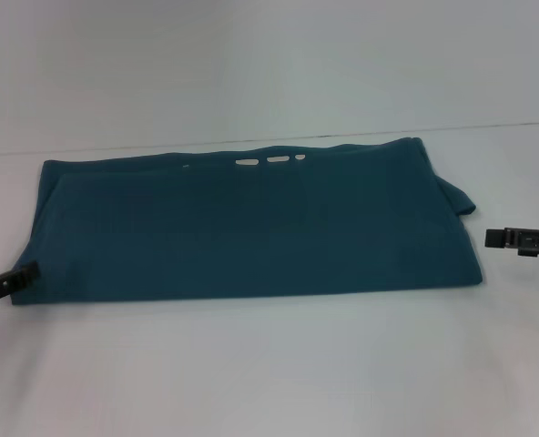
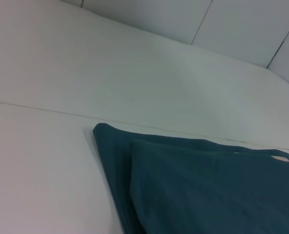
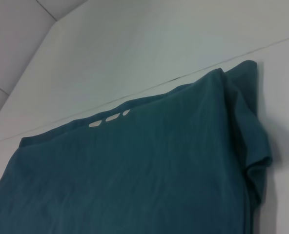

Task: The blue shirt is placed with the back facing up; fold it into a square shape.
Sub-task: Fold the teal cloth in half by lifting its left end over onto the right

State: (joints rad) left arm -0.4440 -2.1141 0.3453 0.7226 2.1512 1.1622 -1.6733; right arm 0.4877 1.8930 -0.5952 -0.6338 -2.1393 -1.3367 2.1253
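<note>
The blue shirt (image 1: 251, 223) lies flat on the white table, folded into a wide rectangle. Pale print marks (image 1: 271, 160) show along its far edge. A sleeve flap (image 1: 461, 202) sticks out at the far right side. My left gripper (image 1: 19, 273) sits low at the shirt's near left corner, just above the cloth. My right gripper (image 1: 511, 238) hovers just off the shirt's right edge, apart from it. In the left wrist view the shirt (image 2: 198, 185) shows a layered far left corner. From the right wrist, the shirt (image 3: 134, 170) and its bunched sleeve (image 3: 254, 161) are seen.
White tabletop (image 1: 269, 364) spreads in front of the shirt and to both sides. A thin seam crosses the tabletop just behind the shirt.
</note>
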